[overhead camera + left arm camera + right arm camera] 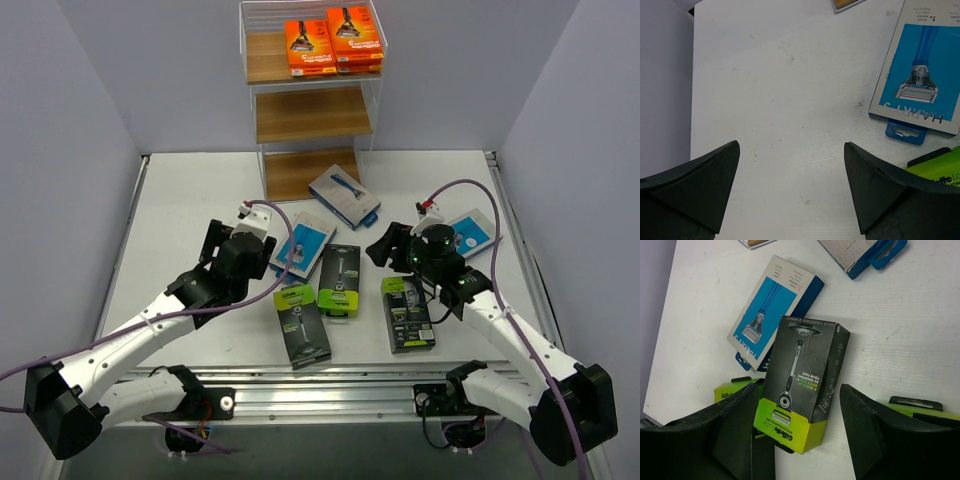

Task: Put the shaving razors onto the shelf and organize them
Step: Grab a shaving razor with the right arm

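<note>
Overhead view only: shelf [312, 113] at the table's [180, 200] 12 o'clock, with orange razor packs [332, 45] on its top tier. My left gripper [791, 145] stands wide and holds nothing; its camera reads "HARRY'S", inverted, on a blue pack [920, 70] at 2 o'clock. My right gripper [799, 386] is spread, gripping nothing, above a black pack [802, 370] marked "Gillette"

left arm [140, 326] and right arm [512, 336] reach forward, jaws apart.
</note>
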`<action>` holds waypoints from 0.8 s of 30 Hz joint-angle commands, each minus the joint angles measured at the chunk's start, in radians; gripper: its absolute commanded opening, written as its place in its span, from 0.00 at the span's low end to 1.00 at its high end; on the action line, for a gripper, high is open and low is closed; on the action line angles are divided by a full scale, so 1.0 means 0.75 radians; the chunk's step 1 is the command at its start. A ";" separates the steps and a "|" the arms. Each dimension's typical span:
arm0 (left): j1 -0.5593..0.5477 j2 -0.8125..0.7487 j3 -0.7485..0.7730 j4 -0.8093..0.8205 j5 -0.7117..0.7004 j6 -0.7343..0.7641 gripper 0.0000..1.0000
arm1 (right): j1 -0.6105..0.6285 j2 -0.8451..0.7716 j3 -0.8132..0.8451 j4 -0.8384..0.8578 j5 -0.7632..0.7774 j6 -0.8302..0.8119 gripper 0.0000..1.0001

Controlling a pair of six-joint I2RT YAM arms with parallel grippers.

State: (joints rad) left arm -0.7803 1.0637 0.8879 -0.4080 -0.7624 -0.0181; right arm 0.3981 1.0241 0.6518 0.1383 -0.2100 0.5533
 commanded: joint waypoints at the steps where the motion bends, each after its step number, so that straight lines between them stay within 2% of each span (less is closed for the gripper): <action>1: -0.009 0.013 0.033 0.041 0.002 0.006 0.94 | -0.011 0.011 -0.020 0.087 0.014 -0.028 0.62; 4: -0.009 0.042 0.045 0.041 0.020 0.006 0.94 | -0.076 0.027 -0.077 0.187 0.035 0.084 0.63; 9: -0.007 0.079 0.084 0.027 0.061 0.002 0.94 | -0.268 0.127 -0.247 0.588 -0.086 0.352 0.57; 11: -0.007 0.079 0.092 0.014 0.069 -0.006 0.94 | -0.310 0.256 -0.272 0.749 -0.159 0.430 0.54; 15: -0.003 0.022 0.097 0.004 0.104 -0.027 0.94 | -0.359 0.540 -0.227 0.997 -0.268 0.504 0.49; 16: 0.001 0.007 0.086 0.008 0.110 -0.031 0.94 | -0.369 0.666 -0.202 1.032 -0.292 0.518 0.48; 20: 0.014 -0.036 0.066 0.033 0.135 -0.041 0.94 | -0.377 0.898 -0.131 1.278 -0.344 0.602 0.42; 24: 0.030 -0.021 0.076 0.027 0.151 -0.047 0.94 | -0.377 1.001 -0.041 1.272 -0.293 0.602 0.45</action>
State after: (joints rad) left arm -0.7685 1.0496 0.9062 -0.4091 -0.6704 -0.0387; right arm 0.1230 1.7664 0.5552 0.9497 -0.4171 0.9779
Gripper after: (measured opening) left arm 0.941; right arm 0.442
